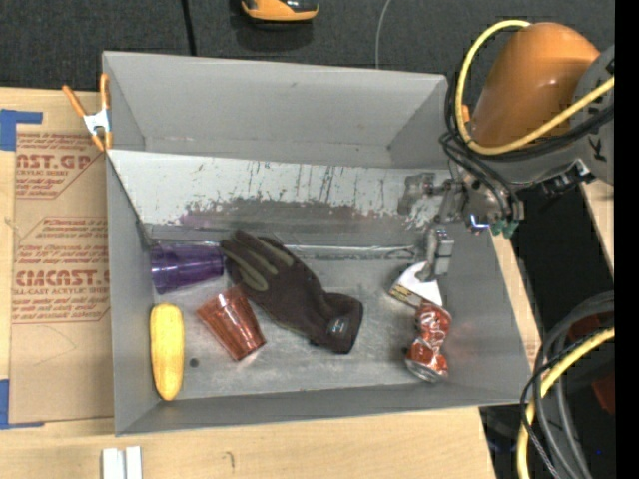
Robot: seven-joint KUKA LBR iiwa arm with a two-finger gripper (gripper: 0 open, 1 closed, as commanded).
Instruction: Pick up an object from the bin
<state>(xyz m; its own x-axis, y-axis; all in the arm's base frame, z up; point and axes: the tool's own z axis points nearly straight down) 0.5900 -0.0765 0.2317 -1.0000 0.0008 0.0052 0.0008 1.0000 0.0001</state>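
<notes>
My gripper (437,265) hangs low at the right side of the bin, just above a small white and yellow object (416,289) lying on the floor there. The gripper's tip is at or very near the upper edge of that object. A crushed red soda can (429,340) lies just in front of it, near the bin's right front corner. A dark brown glove (296,290) sprawls across the middle of the bin, to the gripper's left.
On the left lie a purple cup (186,265) on its side, a red plastic cup (232,325) and a yellow banana-shaped thing (167,350). The arm's orange cover and cables stand above the bin's right wall.
</notes>
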